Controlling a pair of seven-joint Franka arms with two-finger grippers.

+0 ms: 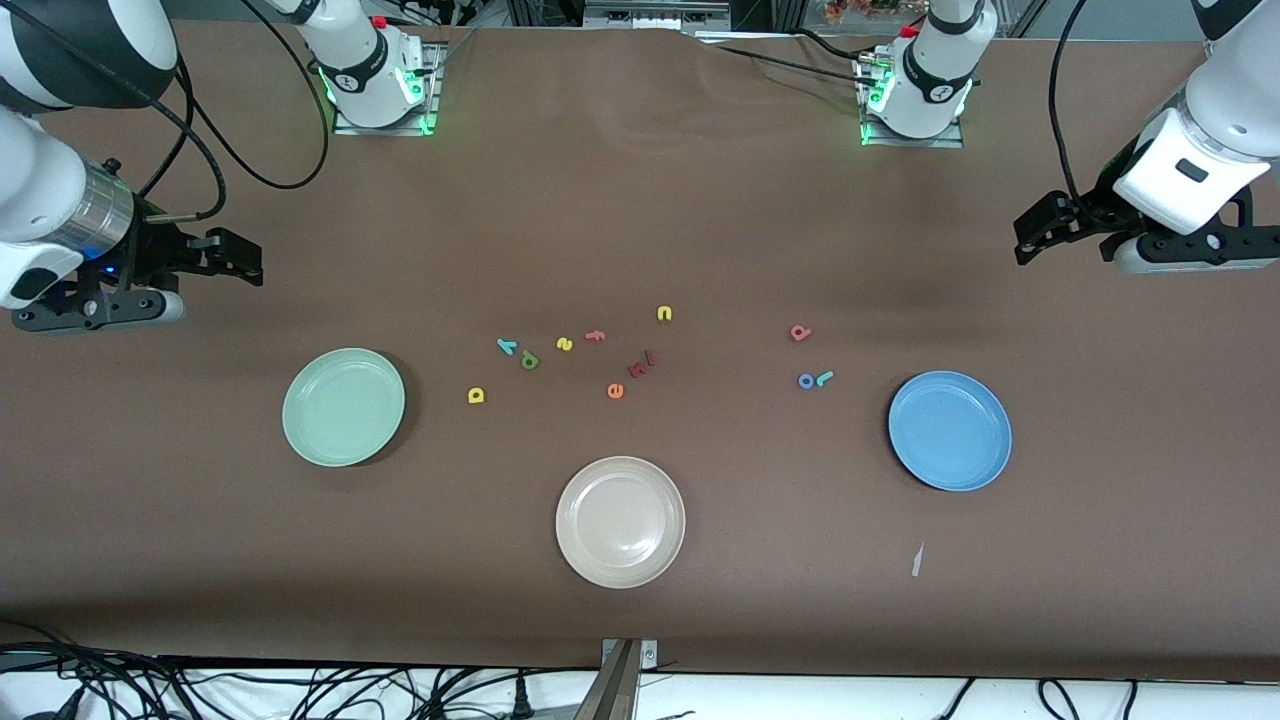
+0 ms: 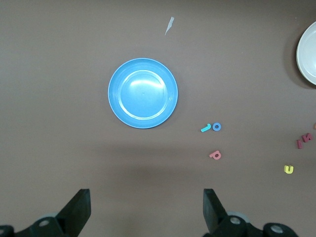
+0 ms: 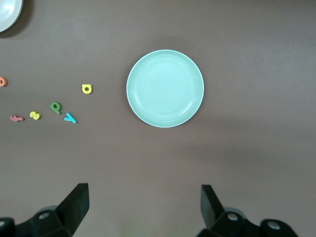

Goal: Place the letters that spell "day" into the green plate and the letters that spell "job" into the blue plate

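Nothing is sitting in either plate yet, so you're starting from zero

Right gripper (image 1: 235, 258) is hanging over bare table at the right arm's end, fingers spread wide, holding nothing. Left gripper (image 1: 1045, 228) is doing the same at the left arm's end, also spread and empty. Both are waiting

Where the pieces are lying:
- green plate (image 1: 343, 406) is sitting toward the right arm's end; blue plate (image 1: 950, 430) toward the left arm's end; beige plate (image 1: 620, 521) between them, nearest the front camera
- yellow d (image 1: 476, 395) is lying just off the green plate, at roughly 3 o'clock from it in the front view
- green a (image 1: 529, 360) and teal y (image 1: 507, 346) are nearly touching, at about 2 o'clock from the plate, farther from the camera than the d
- blue o (image 1: 806, 381) and teal j (image 1: 824, 378) are sitting side by side, at about 10 o'clock from the blue plate; red b (image 1: 800, 333) is lying farther from the camera than that pair

The relation that matters: the day letters are all lying on the right arm's half, the job letters on the left arm's half, so I'd judge each arm is serving its own plate with no crossing

Watch the j: its long axis is slanting up to the right in the front view and it's almost touching the o

Leave the yellow n (image 1: 664, 314) alone
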